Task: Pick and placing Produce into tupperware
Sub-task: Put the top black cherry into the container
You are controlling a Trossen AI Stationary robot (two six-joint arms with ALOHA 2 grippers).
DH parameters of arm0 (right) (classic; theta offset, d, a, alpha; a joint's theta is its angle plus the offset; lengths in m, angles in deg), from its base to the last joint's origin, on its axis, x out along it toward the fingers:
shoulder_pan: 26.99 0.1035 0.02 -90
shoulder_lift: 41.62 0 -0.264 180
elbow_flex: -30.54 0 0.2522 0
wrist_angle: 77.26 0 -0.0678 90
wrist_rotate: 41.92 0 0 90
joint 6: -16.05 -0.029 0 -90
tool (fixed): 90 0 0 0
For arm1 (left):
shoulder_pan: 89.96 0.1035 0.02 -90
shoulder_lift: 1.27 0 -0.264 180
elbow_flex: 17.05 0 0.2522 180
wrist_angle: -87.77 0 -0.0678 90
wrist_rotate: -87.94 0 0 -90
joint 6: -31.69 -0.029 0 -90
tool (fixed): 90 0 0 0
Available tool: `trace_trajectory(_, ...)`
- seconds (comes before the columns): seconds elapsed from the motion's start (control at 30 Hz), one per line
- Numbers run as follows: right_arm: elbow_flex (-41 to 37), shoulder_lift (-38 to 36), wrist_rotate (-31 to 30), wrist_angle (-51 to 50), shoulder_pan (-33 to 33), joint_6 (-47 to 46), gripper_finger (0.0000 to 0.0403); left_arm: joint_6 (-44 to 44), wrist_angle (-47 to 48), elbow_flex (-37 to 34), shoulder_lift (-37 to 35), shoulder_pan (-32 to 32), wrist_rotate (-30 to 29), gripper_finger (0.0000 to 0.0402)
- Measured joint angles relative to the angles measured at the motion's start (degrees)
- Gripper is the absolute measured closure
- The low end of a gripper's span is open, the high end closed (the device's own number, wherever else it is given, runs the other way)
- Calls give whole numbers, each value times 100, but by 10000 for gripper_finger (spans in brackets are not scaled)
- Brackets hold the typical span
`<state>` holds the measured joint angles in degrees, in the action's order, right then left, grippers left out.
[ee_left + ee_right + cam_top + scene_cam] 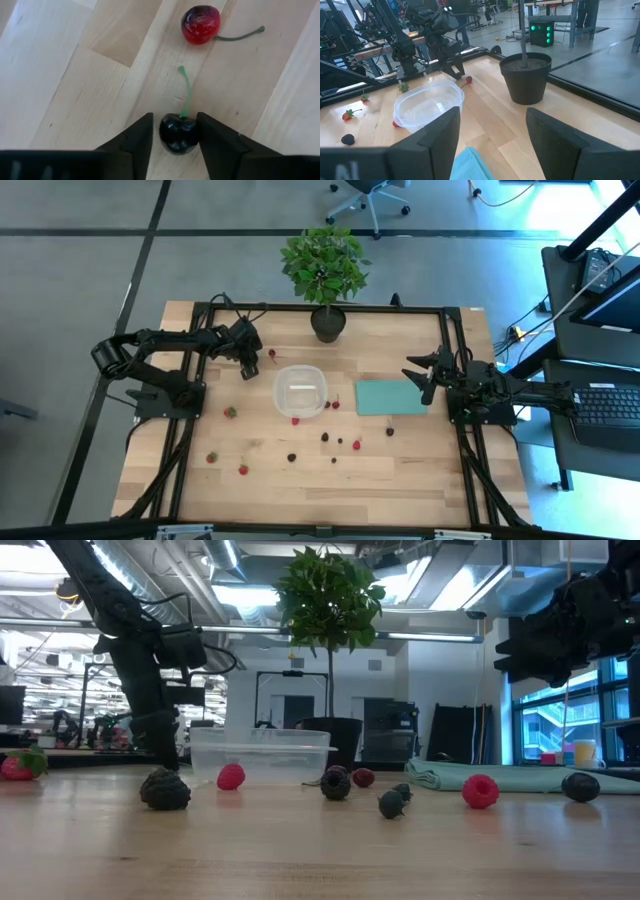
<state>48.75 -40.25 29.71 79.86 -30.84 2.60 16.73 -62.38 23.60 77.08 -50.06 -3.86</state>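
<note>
In the left wrist view my left gripper is down at the table, its two fingers on either side of a dark, near-black cherry with a green stem. A red cherry lies just beyond it. From above, that gripper is left of the clear tupperware, which stands on its base mid-table with nothing showing inside. Red and dark berries lie scattered on the wood, such as one red and one dark. My right gripper is open above the right end of the teal sheet. My left gripper has the dark cherry's round body between its two fingers, one on each side. The fingers come from above, slanting down. The cherry sits on the table and its stem points away from the fingers.
A potted plant stands at the far edge behind the tupperware. The teal sheet lies flat right of the container. More berries dot the near half of the table. A black frame rims the table. Bare wood shows at the near corners.
</note>
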Motion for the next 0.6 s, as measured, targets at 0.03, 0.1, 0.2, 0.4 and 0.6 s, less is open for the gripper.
trace_trajectory(0.03,0,2,1,-1,-1,0,173,-2,6,0,0,0,18,275)
trace_trajectory(0.1,0,0,0,0,0,0,173,-4,9,0,0,0,23,292)
trace_trajectory(0.2,0,0,0,0,1,0,173,-17,6,0,0,0,21,303)
trace_trajectory(0.4,0,2,0,0,1,0,173,-11,0,0,0,0,17,291)
trace_trajectory(0.6,0,2,1,0,0,0,173,278,58,89,2,-101,-87,295)
